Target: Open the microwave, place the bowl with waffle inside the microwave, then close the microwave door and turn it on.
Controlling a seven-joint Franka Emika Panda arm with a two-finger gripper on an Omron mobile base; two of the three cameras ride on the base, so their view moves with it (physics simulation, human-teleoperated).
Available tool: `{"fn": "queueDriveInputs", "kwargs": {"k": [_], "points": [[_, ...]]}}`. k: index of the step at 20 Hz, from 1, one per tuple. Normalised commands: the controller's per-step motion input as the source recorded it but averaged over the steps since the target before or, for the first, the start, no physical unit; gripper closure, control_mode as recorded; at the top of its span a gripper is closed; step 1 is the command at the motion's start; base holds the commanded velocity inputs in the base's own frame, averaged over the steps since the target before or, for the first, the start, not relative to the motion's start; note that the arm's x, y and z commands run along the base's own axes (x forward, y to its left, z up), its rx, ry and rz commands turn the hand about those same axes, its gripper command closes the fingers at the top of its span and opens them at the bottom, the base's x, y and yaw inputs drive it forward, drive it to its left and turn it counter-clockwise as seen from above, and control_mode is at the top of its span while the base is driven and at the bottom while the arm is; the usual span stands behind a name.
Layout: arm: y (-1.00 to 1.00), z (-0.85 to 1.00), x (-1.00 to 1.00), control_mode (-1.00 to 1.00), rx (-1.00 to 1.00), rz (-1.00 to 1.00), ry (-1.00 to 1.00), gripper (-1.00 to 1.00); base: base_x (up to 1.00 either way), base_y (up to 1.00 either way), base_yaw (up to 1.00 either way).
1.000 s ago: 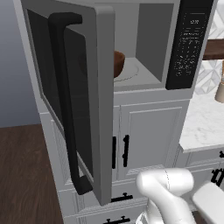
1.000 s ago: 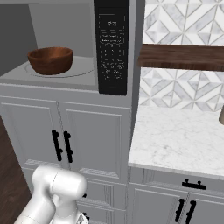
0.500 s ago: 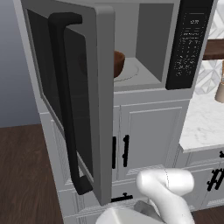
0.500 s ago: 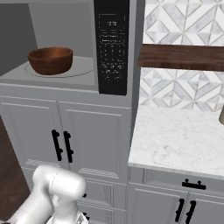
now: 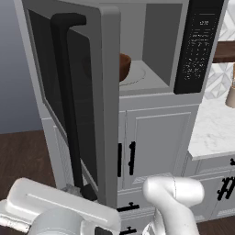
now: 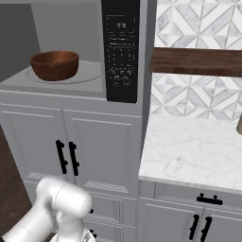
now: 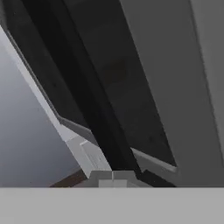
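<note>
The microwave [image 5: 156,92] stands with its cavity exposed. The microwave door [image 5: 98,114] is swung out towards me, its black bar handle [image 5: 69,105] facing left. The copper-brown bowl [image 6: 54,64] sits on the turntable inside, and its edge shows past the door [image 5: 125,66]. The waffle is hidden from these angles. My gripper [image 5: 73,189] is low, by the foot of the handle, and is shut with nothing in it. In the hand view the handle [image 7: 94,118] and the door's dark window [image 7: 131,96] loom close.
The black control panel [image 6: 120,47] is right of the cavity. Grey cabinet doors with black pulls [image 6: 66,158] are below it. A marble counter [image 6: 194,151] and a wooden shelf [image 6: 196,61] lie to the right. Dark wood floor [image 5: 23,156] is at left.
My hand has swung left and risen into the lower left of the left base view, under the open door. The door and the bowl have not moved.
</note>
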Motion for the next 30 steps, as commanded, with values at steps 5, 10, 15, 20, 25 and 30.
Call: {"fn": "queueDriveInputs", "kwargs": {"k": [5, 10, 15, 20, 25, 30], "points": [[0.45, -0.65, 1.0, -1.0, -0.25, -0.21, 0.03, 1.0, 0.0, 0.0, 0.0], [0.2, -0.52, 1.0, -1.0, -0.21, -0.24, -0.06, 1.0, 0.0, 0.0, 0.0], [-0.11, -0.01, 0.78, -1.0, -0.2, -0.26, -0.05, 1.0, 0.0, 0.0, 0.0], [-0.7, 0.21, 0.83, -1.0, -0.15, -0.22, -0.12, 1.0, 0.0, 0.0, 0.0], [-0.94, 0.17, 0.98, -1.0, -0.1, -0.11, -0.12, 1.0, 0.0, 0.0, 0.0], [-1.0, 0.15, 0.99, -1.0, -0.03, 0.0, -0.12, 1.0, 0.0, 0.0, 0.0]]}}
